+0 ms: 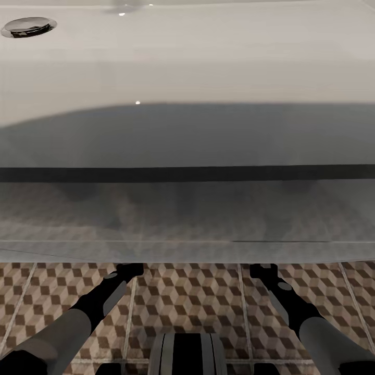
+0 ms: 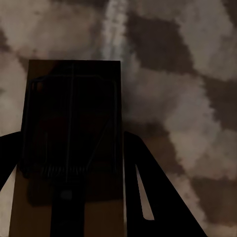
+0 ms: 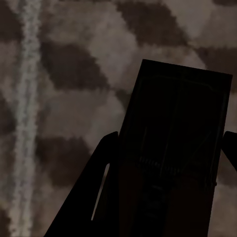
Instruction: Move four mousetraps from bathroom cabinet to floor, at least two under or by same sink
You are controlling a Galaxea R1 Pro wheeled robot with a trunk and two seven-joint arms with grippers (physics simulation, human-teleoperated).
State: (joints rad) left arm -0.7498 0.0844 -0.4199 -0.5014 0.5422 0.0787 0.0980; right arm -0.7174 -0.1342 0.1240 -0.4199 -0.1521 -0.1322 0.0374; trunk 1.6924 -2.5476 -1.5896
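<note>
The white sink (image 1: 187,62) with its chrome drain (image 1: 28,26) spans the head view from above. Both my forearms reach forward under its front edge, above the cube-patterned bathroom floor (image 1: 192,297). In the left wrist view my left gripper (image 2: 69,140) is shut on a brown wooden mousetrap (image 2: 74,98), held flat just above the tiles. In the right wrist view my right gripper (image 3: 172,136) is shut on a second, shadowed mousetrap (image 3: 182,98), also close over the floor. The cabinet is out of view.
The sink's glossy front panel (image 1: 187,219) stands right ahead of me and hides both hands in the head view. My dark base (image 1: 187,354) sits at the lower middle, between the arms. A pale grout line (image 3: 27,98) runs across the tiles.
</note>
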